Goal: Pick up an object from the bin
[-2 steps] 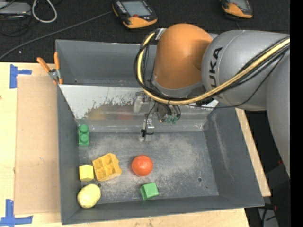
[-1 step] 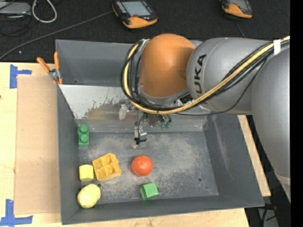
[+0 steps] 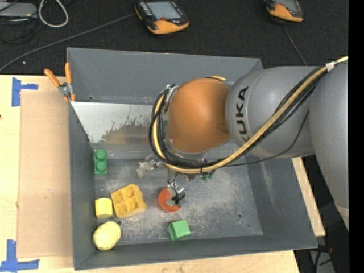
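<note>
Fingers [image 3: 177,195]: low in the bin, dark tips set against the upper right edge of a small red disc [image 3: 166,202]. Whether they were parted or closed could not be told, the tips being partly lost against the disc. No grip could be confirmed.

Red disc: lay on the floor of the grey bin [image 3: 227,203], in its front half, right under the tips and reaching a little to their left in the camera view. It was round from above, so it offered no long axis to line up with. The coming move was judged to turn on that slight leftward offset, the tips wanting to be centred on the disc before any closing or lift.

Arm [image 3: 278,112]: entered from the right of the view and bent over the bin's back half, orange cover [image 3: 196,115] uppermost with cables looped round it. The wrist pointed steeply down, the tips emerging beneath the cover toward the front.

Neighbours:
- green cube [image 3: 180,230], near, toward the front wall;
- yellow moulded block [image 3: 128,201], to the left, apart from the disc;
- small yellow cube [image 3: 103,207], touching or nearly touching that block;
- yellow ball [image 3: 107,235], in the front left corner;
- green studded brick [image 3: 100,162], well apart at the left wall.

None was judged to crowd the disc.
</note>
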`<state>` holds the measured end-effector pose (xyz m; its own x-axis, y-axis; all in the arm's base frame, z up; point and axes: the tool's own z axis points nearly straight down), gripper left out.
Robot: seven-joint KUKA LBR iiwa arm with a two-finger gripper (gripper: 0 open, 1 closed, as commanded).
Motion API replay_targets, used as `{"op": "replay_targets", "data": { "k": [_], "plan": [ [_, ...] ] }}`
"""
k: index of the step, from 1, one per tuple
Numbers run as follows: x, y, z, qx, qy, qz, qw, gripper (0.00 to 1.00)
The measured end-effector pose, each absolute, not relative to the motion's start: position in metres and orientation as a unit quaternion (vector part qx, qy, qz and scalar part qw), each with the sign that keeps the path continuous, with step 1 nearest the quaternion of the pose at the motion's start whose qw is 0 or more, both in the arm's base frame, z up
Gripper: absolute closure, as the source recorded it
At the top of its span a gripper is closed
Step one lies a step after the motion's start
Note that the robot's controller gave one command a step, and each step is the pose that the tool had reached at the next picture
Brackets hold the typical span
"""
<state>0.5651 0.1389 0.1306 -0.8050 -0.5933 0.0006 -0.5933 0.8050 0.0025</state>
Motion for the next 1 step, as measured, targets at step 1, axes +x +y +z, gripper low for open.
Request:
{"op": "replay_targets", "data": {
  "k": [1],
  "plan": [
    [0.5904,0.1649,0.0871,0.223,-0.975,-0.002,-0.002,0.00]
  ]
}}
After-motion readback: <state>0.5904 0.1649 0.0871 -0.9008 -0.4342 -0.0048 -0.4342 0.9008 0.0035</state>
